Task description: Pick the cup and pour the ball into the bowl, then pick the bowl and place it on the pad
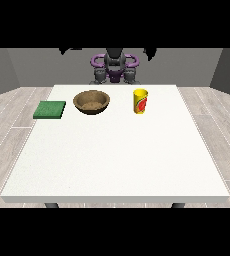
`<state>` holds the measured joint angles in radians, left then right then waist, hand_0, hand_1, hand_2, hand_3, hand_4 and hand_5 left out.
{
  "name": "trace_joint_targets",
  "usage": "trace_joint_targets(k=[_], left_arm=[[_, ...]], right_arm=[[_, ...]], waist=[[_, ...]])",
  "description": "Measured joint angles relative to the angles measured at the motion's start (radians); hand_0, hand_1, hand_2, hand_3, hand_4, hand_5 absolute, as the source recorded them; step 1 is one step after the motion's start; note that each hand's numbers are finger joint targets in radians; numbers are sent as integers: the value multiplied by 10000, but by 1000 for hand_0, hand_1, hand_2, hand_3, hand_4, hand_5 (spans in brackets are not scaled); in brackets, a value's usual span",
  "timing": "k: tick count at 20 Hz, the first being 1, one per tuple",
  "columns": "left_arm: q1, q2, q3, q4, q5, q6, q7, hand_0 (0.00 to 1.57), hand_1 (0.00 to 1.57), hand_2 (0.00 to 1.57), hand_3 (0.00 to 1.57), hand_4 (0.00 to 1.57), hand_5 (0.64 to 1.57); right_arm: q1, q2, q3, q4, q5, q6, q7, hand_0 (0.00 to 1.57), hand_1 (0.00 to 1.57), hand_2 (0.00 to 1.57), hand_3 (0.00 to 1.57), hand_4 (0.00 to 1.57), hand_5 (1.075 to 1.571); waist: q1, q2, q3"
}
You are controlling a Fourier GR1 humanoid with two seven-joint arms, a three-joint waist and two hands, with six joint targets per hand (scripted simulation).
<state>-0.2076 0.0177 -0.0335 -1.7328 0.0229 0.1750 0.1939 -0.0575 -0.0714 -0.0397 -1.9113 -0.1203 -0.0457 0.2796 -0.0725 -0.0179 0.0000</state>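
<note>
A yellow cup (140, 101) with a red mark stands upright on the white table (117, 160), right of centre at the far side. The ball does not show; the cup's inside is hidden from here. Left of the cup sits a brown wooden bowl (92, 101), and nothing shows inside it. Further left a flat green pad (50, 109) lies near the table's left edge. Both hands are raised high behind the table, far from all three things. The hand at the view's left (69, 50) and the hand at the view's right (150, 53) show only as small dark shapes.
The robot's torso (115, 67) stands behind the table's far edge. Wide white tabletop stretches from the three things to the near edge. Wooden floor surrounds the table.
</note>
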Motion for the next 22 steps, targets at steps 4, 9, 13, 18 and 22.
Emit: trace_joint_targets(k=[4, 9, 13, 18, 22], left_arm=[[-162, 216, 334, 769, -55, -287, -1593, 0, 0, 0, 0, 555, 1496], [-354, 349, 723, 2150, -90, -554, -3372, 0, 0, 0, 0, 307, 1480], [-500, 537, 1135, 3646, 28, -893, -4547, 0, 0, 0, 0, 0, 1451], [-962, 663, 1365, 5289, 58, -1187, -5249, 0, 0, 0, 0, 138, 1433], [-1456, 611, 1553, 6603, 65, -1239, -6025, 0, 0, 0, 0, 200, 1420]], right_arm=[[-295, -102, -340, 441, -246, 359, -1025, 0, 0, 0, 0, 691, 1547], [-625, -369, -826, 1019, -580, 837, -1982, 0, 0, 0, 0, 683, 1553], [-803, -730, -1308, 1261, -1026, 1234, -2196, 0, 0, 0, 0, 667, 1559], [-705, -1021, -1731, 2274, -1251, 1764, -2737, 0, 0, 0, 0, 670, 1560], [-812, -1193, -1953, 2737, -1394, 1993, -2928, 0, 0, 0, 0, 676, 1563]], waist=[[-34, 1216, -1], [-184, 2155, 0], [-353, 2399, -3], [-309, 2117, -2], [-388, 2084, -2]])
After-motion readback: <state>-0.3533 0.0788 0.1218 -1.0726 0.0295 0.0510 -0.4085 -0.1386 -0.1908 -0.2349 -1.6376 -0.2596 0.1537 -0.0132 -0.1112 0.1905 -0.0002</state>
